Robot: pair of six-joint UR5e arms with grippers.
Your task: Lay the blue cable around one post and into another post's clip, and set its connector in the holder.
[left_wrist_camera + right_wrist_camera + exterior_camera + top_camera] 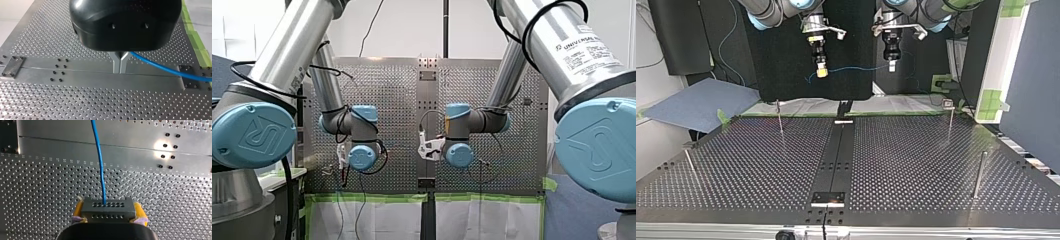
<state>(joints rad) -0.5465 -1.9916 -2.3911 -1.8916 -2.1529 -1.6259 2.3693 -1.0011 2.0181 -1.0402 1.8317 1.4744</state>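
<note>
Perforated metal made up the surface (pixel 916 165), and in the top view thin posts (pixel 779 116) stood near nine, ten, two and three o'clock of its middle. Up at twelve o'clock, well above the surface, my right pincer (pixel 108 208) was clenched, yellow pads (pixel 139 213) on a dark connector (pixel 112 213). From it the blue cable (pixel 856 69) hung across to my left pincer (pixel 120 71), whose metal fingers (pixel 117 62) were pinched together on it. Both pincers were well apart from every post.
</note>
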